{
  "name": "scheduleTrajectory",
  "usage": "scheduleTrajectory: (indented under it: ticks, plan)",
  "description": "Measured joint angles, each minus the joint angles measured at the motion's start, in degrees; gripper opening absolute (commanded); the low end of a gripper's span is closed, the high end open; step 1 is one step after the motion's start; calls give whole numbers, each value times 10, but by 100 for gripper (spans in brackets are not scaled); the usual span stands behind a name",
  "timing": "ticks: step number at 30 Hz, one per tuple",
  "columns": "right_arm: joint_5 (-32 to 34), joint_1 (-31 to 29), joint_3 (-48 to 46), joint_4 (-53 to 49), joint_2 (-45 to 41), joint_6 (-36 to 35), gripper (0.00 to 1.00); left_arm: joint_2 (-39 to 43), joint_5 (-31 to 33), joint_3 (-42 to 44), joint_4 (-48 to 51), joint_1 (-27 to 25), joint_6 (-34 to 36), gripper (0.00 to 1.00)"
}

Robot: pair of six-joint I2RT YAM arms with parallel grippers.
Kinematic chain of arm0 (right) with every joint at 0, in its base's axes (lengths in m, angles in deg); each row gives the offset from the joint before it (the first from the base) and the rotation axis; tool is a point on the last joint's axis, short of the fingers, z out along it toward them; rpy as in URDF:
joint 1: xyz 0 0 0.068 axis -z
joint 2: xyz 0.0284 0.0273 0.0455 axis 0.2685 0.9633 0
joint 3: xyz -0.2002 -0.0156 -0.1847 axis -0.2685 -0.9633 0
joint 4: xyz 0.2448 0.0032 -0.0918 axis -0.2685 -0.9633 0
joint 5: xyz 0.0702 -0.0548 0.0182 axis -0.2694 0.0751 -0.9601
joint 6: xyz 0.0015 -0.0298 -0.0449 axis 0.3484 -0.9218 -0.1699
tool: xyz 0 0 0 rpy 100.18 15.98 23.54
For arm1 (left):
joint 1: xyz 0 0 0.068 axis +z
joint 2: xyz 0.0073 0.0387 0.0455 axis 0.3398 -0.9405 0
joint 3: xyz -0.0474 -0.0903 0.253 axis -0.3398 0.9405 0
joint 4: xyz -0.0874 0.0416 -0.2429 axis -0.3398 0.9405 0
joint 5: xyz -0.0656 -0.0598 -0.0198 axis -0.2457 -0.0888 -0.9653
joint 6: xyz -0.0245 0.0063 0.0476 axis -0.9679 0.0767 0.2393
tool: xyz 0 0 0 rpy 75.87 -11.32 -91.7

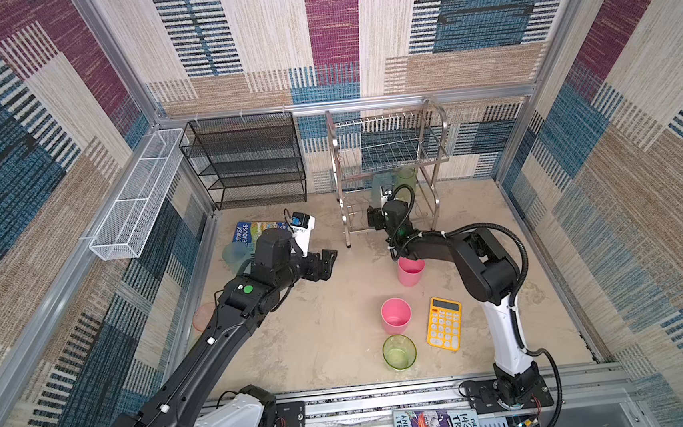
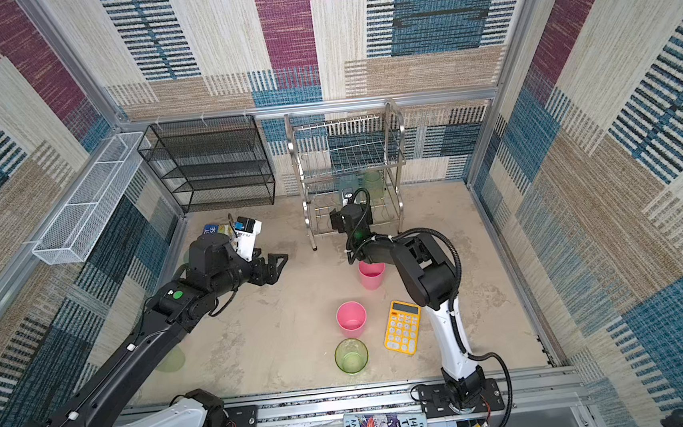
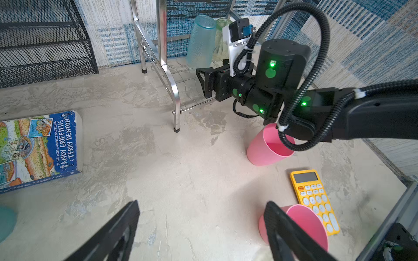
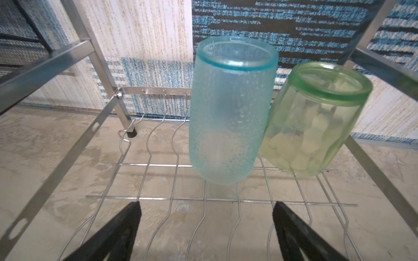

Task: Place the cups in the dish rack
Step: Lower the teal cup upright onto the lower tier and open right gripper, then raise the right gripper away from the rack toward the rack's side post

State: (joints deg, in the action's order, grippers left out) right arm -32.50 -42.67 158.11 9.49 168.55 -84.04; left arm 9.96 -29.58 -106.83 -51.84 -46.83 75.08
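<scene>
Twin overhead views, wrist cameras seemingly low

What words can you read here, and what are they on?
"ANDY GRIFFITHS & TERRY DENTON": blue book on the floor.
"STOREY TREEHOUSE": its spine, partly blurred.
"THE 143-ST" and "TREEH": second book, cut off at the picture's edge.
yellow calculator keys: too small to read.

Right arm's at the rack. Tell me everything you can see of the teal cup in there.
The teal cup is a handle-less, tapered tumbler of frosted, see-through blue-green plastic with a pebbled skin and a darker band round its upper end; whether that end is mouth or base I cannot tell. It stands slightly tilted on the wavy wires of the lower tier of the dish rack, seemingly touching the green cup beside it. The right gripper is open just short of it, not touching.
</scene>
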Motion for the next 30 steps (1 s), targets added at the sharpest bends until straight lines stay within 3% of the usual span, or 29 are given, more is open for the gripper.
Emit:
scheduleTrajectory:
  ticks: [15,22,30]
  plan:
    - [-45,-10,-202,82,-187,8,88,-13,3,0,4,0,-4,86]
    - [-21,-4,-285,68,-284,43,88,-22,11,-4,7,0,-5,86]
    - [-50,127,-346,-4,-360,157,87,-27,11,-5,9,0,-7,85]
